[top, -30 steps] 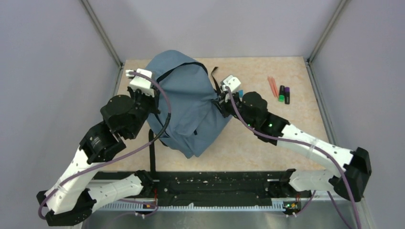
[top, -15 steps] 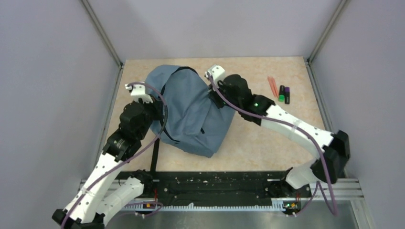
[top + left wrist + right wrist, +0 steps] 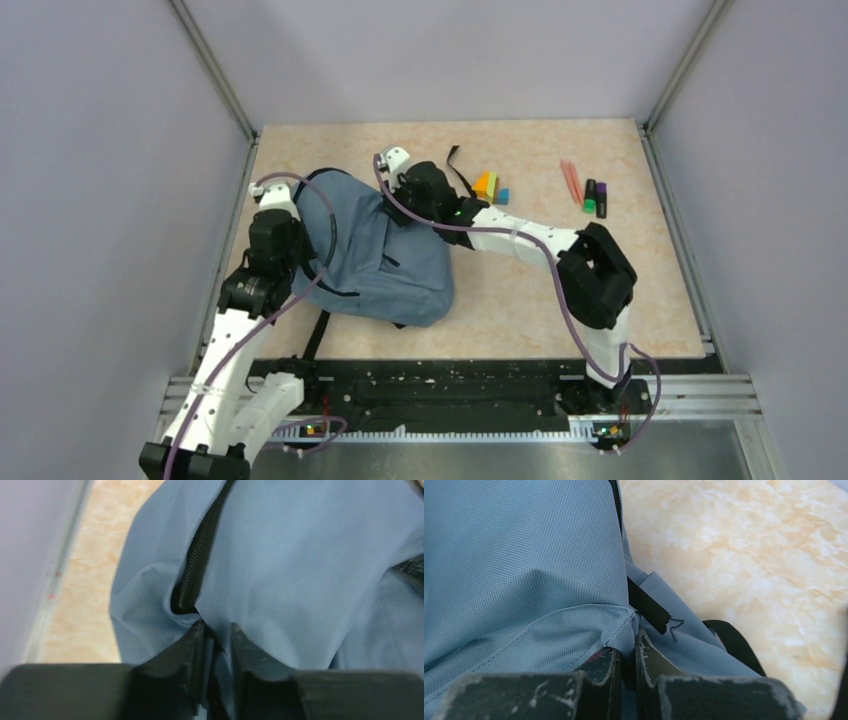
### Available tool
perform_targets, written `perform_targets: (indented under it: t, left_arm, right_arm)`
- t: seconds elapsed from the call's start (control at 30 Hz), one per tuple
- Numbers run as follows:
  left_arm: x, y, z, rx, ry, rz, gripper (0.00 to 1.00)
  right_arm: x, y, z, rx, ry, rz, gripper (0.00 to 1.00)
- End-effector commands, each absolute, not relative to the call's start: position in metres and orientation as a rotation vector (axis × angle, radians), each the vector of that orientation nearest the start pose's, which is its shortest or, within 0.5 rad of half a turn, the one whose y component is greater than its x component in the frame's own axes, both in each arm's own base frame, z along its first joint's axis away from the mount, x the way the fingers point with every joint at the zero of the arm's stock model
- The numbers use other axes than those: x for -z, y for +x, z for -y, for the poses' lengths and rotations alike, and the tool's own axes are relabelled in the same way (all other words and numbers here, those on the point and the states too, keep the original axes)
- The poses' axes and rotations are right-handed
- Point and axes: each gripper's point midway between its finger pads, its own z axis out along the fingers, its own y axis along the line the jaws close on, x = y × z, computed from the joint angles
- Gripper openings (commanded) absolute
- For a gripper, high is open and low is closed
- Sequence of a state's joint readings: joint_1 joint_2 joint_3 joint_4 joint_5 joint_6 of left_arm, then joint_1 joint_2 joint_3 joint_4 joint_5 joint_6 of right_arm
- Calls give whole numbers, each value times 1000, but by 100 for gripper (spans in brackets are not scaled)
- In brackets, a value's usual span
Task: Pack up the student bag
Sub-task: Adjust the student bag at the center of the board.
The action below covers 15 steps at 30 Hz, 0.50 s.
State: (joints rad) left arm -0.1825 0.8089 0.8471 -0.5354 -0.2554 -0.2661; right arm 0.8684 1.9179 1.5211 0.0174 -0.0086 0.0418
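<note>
And the student bag is down! A second ago it stood bunched up tall in the middle of the tabletop. Now it lies flatter and further left, its near end close to the arms' bases.

On the left, the left claw has swung in toward the side wall. It has a fold of blue fabric between its tips, just below the black zipper. A thin gap shows between the fingers. The cloth fills it, so I read that as clamped on the bag, though I cannot tell if the pinch is easing.

Across the bag, the zipper line looks closed from above and I see no open mouth. My read is that packing proper hasn't begun, and this was a reposition.

On its right edge, the right claw has followed the bag far across, its arm now stretched leftward. Its tips are together, nipping a seamed corner of fabric beside a short black strap tab.

Further right comes the payoff of the move. A small row of coloured blocks, mostly hidden under the right arm before, is now in plain sight near a loose black strap. Beyond them the orange pens and the highlighters haven't budged. They sit well apart from the bag, so the loading is all ahead.
</note>
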Motion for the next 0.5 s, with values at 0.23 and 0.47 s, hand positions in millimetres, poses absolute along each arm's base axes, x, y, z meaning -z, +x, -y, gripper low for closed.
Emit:
perform_targets:
  t: [0.23, 0.47]
  left_arm:
    - [-251, 263, 76, 362, 38, -1930, 79]
    - [-216, 265, 93, 515, -95, -2000, 83]
  right_arm:
    - [-213, 351, -475, -832, -759, -1714, 26]
    - [-259, 325, -445, -850, -755, -1637, 71]
